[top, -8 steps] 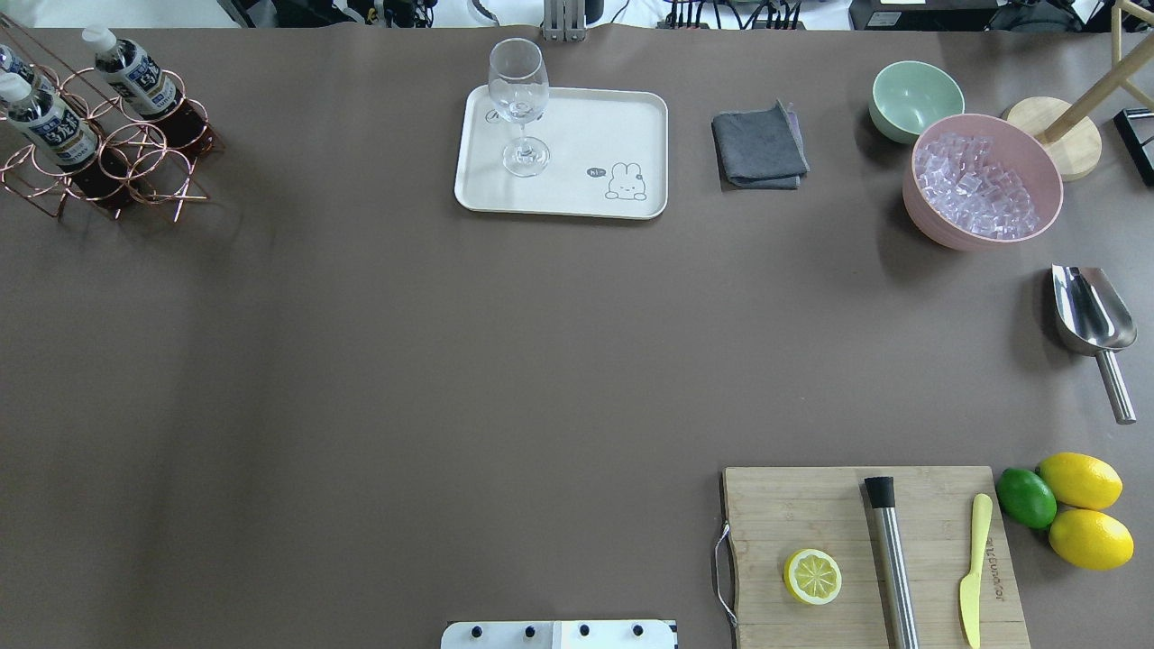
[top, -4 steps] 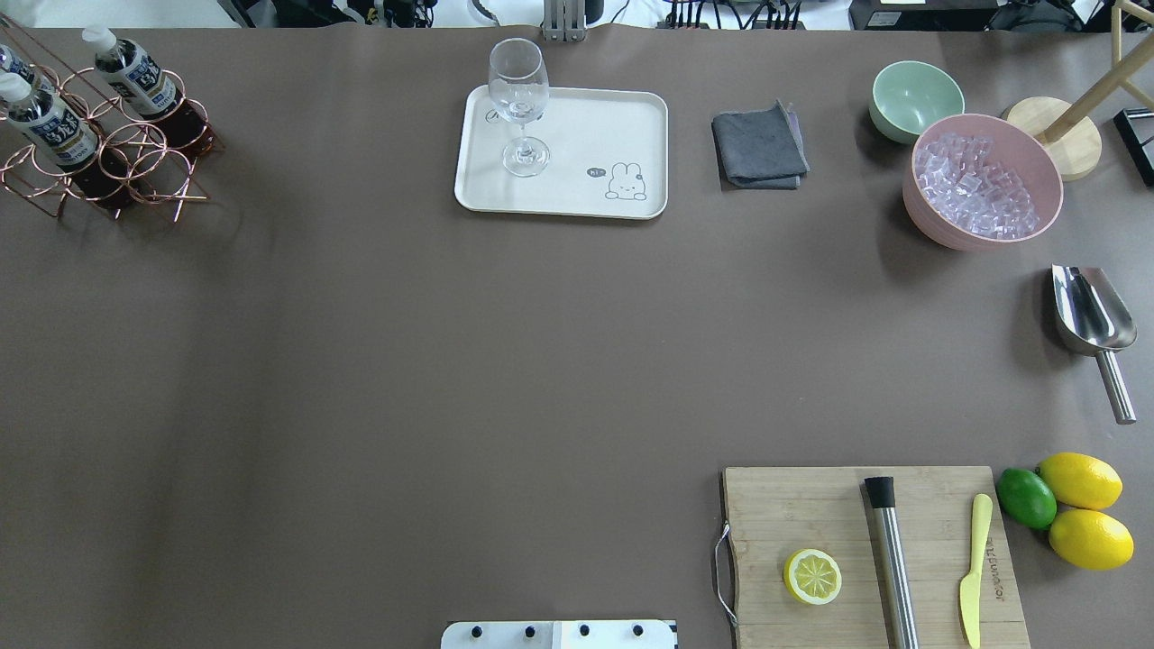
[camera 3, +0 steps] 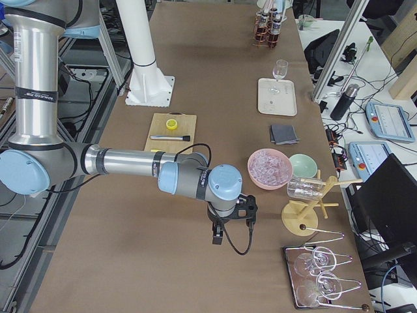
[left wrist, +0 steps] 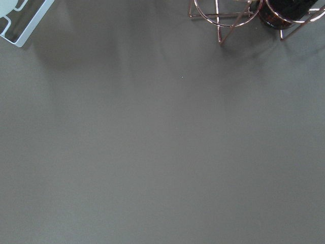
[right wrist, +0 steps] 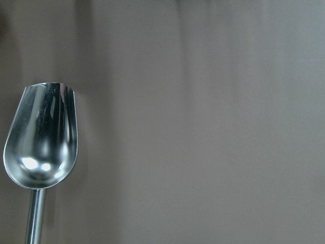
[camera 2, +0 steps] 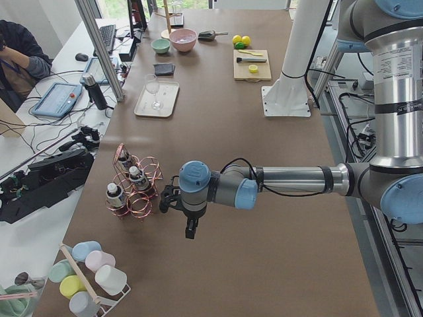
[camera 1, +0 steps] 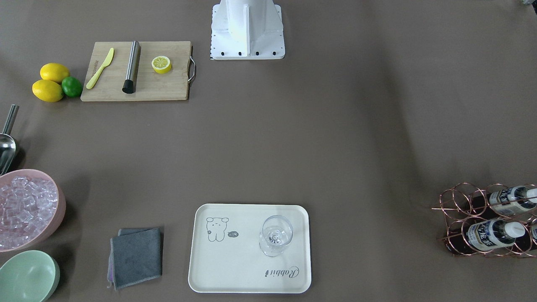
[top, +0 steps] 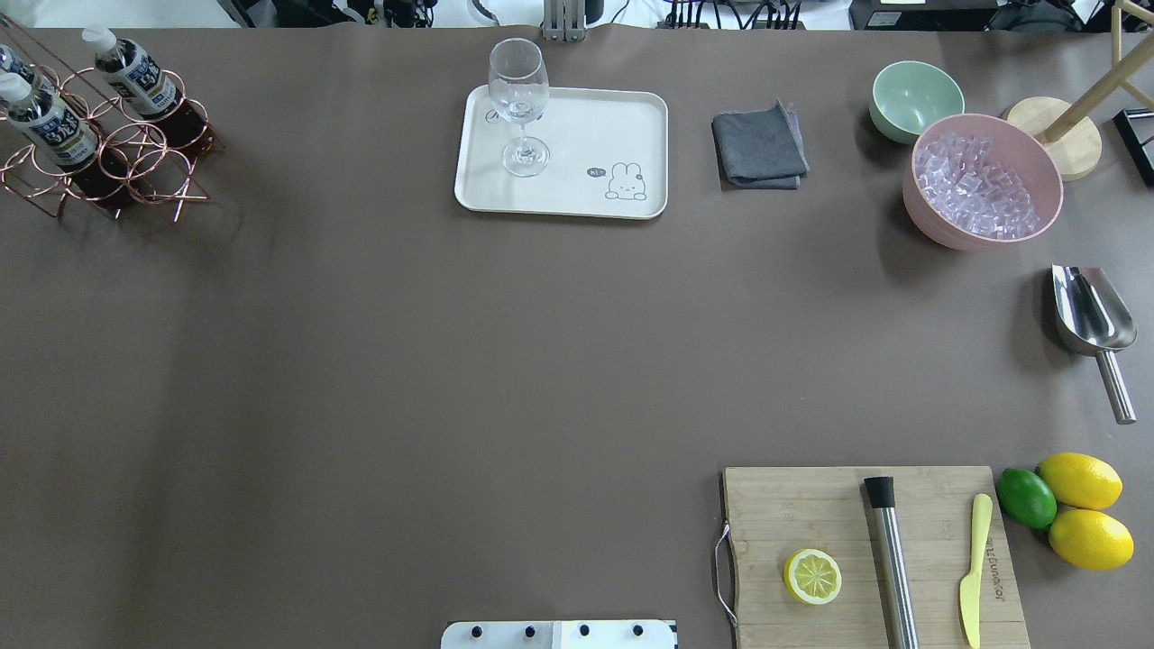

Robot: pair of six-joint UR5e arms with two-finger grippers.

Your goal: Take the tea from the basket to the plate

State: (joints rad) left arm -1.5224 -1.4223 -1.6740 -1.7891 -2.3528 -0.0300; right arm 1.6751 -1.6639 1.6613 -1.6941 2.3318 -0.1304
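Copper wire forms the basket [top: 144, 171], which stands at the far left corner of the counter [top: 451, 361]. Three tea bottles stand upright in its ring cells. One tea bottle [top: 135, 77] is at the back, a second [top: 45, 117] is nearer the front, and a third is cut off by the edge of the overhead view. The cream plate [top: 586, 126] lies well apart from the basket, near the middle of the far edge, and carries an upright stemmed glass [top: 518, 108]. No bottle is on the plate.

The left tool [camera 2: 165, 200] hangs over the counter just beside the basket, not touching any bottle. It shows only from the side, so I cannot tell whether its fingers are apart or together. Its wrist camera sees the basket's feet and the dark base of one bottle at the top edge.

The right tool [camera 3: 249, 207] hangs near the pink bowl of ice [camera 3: 269, 166], over a steel scoop [right wrist: 43, 137]. I cannot tell its state either.
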